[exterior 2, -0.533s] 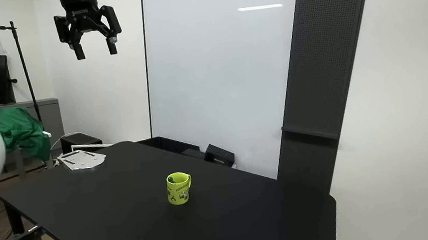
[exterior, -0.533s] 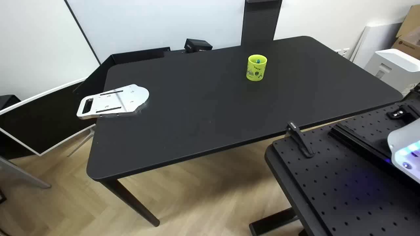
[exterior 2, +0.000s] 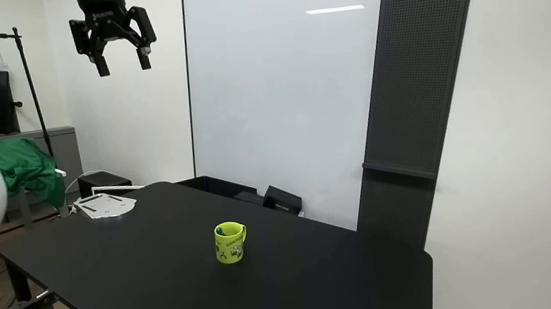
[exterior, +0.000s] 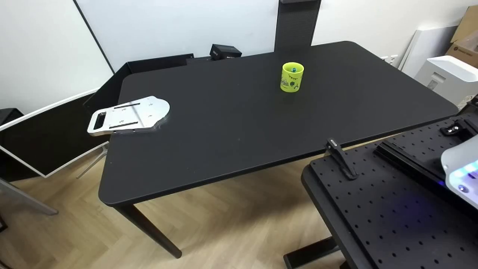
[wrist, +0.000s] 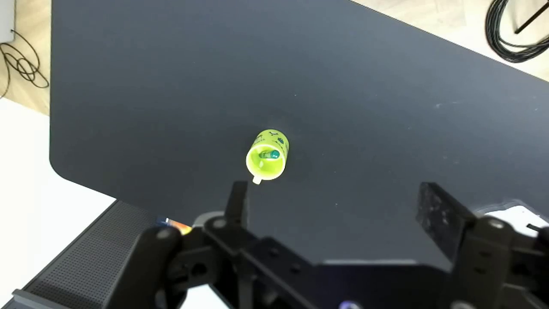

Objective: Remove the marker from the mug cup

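- When looking in an exterior view, can see the yellow-green mug (exterior: 291,83) standing upright on the black table (exterior: 224,130), well apart from the white-and-grey plate (exterior: 138,114) jutting over the edge.
- Can make out only the teal end of the marker (exterior: 294,70) inside the mug's mouth; cannot tell its long axis from this angle.
- Can pick out, in this view alone, the cardboard box (exterior: 463,56) at the far right.
- In an exterior view, can see the Robotiq gripper (exterior 2: 124,68) hanging fingertips down, high above the table and well apart from the mug, with both fingers (exterior 2: 102,66) spread.
- Can find here the mug's handle (exterior 2: 244,231), hidden in the view with the cardboard box, and the marker's dark green end just inside the rim, roughly across from that handle.
- In the wrist view, can look down into the mug and follow more of the marker, with its long axis running nearly sideways across the picture, teal end to the right, paler barrel to the left, aslant to the mug's own axis.
- Can see both gripper fingers wide apart with the table showing between, and the mug beyond, apart from both.
- Can see a coiled black cable (wrist: 493,30) on the floor (wrist: 450,19) past the table edge.
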Motion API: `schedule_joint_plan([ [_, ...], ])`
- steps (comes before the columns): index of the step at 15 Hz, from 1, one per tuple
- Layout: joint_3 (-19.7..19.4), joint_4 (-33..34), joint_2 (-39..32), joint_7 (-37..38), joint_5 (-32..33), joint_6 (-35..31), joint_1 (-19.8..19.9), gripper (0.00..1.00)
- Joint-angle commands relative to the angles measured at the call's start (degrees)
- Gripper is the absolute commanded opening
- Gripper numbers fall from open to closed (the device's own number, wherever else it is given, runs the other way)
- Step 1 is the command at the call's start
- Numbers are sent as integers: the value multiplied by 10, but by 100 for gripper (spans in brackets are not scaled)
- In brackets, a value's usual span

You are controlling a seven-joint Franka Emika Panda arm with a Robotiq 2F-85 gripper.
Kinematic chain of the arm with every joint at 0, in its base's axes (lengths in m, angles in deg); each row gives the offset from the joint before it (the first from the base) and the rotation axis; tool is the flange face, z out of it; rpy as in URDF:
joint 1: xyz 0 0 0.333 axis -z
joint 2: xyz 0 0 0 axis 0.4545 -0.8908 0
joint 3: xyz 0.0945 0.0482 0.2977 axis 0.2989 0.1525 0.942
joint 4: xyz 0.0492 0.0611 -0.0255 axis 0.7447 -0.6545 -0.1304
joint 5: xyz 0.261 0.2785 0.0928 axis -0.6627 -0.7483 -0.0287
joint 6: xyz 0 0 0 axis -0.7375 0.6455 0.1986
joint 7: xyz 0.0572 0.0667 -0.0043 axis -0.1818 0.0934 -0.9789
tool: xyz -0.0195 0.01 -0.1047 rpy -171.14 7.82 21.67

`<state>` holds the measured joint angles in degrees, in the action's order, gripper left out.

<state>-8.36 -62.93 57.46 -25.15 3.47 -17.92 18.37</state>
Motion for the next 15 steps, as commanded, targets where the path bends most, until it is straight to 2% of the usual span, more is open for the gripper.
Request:
schedule_joint_plan([
  [1,-7,1,-2,5,5,1,-9,100],
  [15,-6,-1,-15,6,16,-19,-8,100],
])
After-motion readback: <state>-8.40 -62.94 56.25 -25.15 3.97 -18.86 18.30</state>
